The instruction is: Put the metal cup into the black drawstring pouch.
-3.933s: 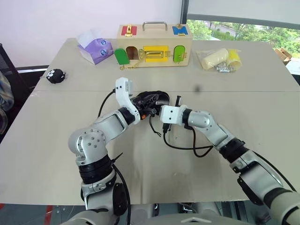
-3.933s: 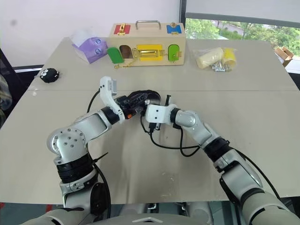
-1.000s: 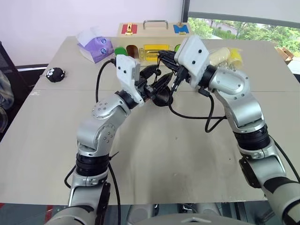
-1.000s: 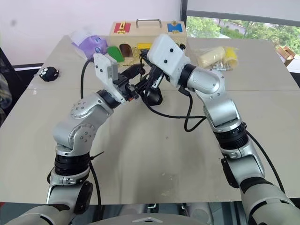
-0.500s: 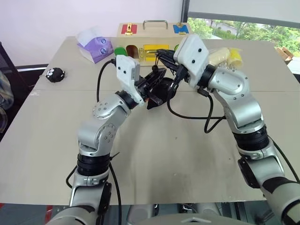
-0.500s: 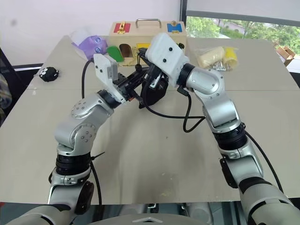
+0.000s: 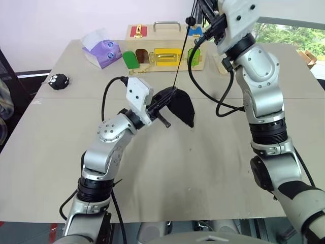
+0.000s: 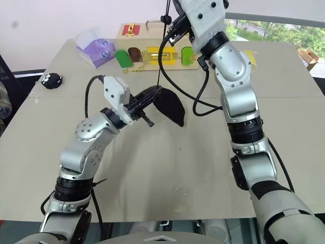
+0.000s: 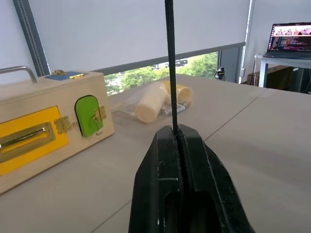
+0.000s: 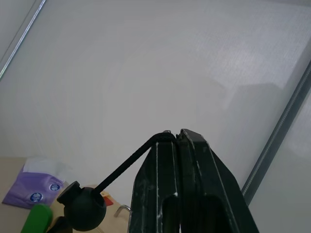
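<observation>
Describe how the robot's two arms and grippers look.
Both arms are silver-grey metal segments joined by black ribbed rings, with loose black cables looping alongside. Each wrist carries a white boxy camera housing. The left gripper and right gripper each have two glossy black fingers, flat and tapered toward the tips.

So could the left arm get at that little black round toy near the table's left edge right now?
Probably not as things stand. The way across the table to the toy looks free, but the left end effector is shut on the pouch, whose cord the right end effector pulls taut.
</observation>
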Tool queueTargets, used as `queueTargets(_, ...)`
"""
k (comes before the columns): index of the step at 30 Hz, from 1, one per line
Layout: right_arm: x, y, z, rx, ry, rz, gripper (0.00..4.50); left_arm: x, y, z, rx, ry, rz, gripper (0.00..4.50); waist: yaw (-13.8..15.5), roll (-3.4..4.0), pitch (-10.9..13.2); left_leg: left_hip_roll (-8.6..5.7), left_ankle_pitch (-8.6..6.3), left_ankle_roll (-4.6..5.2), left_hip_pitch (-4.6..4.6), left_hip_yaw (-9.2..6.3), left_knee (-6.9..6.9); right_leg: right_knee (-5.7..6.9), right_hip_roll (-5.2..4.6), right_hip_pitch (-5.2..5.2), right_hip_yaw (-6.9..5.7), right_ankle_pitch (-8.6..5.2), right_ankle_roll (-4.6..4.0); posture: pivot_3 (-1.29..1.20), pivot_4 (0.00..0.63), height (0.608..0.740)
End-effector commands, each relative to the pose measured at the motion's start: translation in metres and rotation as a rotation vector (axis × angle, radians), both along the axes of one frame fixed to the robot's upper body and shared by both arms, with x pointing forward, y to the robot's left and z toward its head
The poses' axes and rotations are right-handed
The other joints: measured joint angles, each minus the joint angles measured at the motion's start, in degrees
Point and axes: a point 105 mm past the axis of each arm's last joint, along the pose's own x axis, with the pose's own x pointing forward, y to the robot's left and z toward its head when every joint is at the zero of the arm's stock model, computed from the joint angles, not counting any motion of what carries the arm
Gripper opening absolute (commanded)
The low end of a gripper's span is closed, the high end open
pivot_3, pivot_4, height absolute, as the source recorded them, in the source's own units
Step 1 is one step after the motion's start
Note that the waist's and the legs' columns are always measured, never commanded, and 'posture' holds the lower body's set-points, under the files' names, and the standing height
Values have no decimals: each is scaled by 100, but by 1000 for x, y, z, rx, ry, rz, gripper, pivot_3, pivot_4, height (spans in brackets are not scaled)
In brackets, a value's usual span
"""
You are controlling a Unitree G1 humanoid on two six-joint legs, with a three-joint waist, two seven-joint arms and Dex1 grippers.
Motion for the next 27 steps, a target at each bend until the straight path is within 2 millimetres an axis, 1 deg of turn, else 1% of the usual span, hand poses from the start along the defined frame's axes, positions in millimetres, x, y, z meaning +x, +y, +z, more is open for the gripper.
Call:
queueTargets(1, -39, -25, 53, 135, -231, 17, 0, 8, 12, -54, 74, 195, 63, 16, -1, 0, 0, 0, 0, 0, 0, 0, 0, 0, 0, 0, 0, 0, 0, 0, 150, 740)
queueTargets(5, -39, -18, 46, 102, -209, 41, 0, 7, 13, -53, 62, 191, 70, 16, -2, 0, 0, 0, 0, 0, 0, 1, 0, -1, 0, 0, 0, 0, 0, 0, 150, 740)
queueTargets(13, -35, -13, 39, 63, -178, 64, 0, 5, 11, -54, 46, 181, 77, 16, -17, 1, 0, 0, 0, 1, -1, 0, 0, 0, -1, 0, 0, 0, 0, 0, 150, 740)
queueTargets(19, -35, -7, 33, 32, -162, 83, 0, 5, 11, -54, 62, 160, 72, 16, -28, 1, 0, 0, 0, 1, 0, 0, 0, 1, -1, 0, 0, 0, 0, 0, 150, 740)
queueTargets(22, -35, -4, 28, 11, -147, 94, 0, 3, 6, -43, 20, 126, 39, 780, -36, 7, -1, 0, 0, 1, 0, 1, -1, 0, -2, 0, 1, 0, 0, 0, 150, 740)
queueTargets(23, -35, -3, 27, 6, -143, 97, 0, 3, 5, -40, 5, 118, 29, 1310, -43, 5, 2, 0, 0, 1, 2, 3, -1, 0, -2, 0, 3, 0, 0, 0, 150, 740)
queueTargets(24, -34, 0, 24, -10, -129, 109, 0, 2, 1, -28, -50, 95, 1, 1604, -36, 3, 3, 0, -1, 1, -3, 1, -1, -1, -1, -3, 0, 0, 0, 0, 150, 740)
queueTargets(27, -34, 8, 12, -69, -94, 144, 0, 2, -4, -1, -148, 37, -32, 1604, -17, 2, 3, 0, 0, 1, -12, 0, 2, 4, -4, -11, -1, 0, 0, 0, 150, 740)
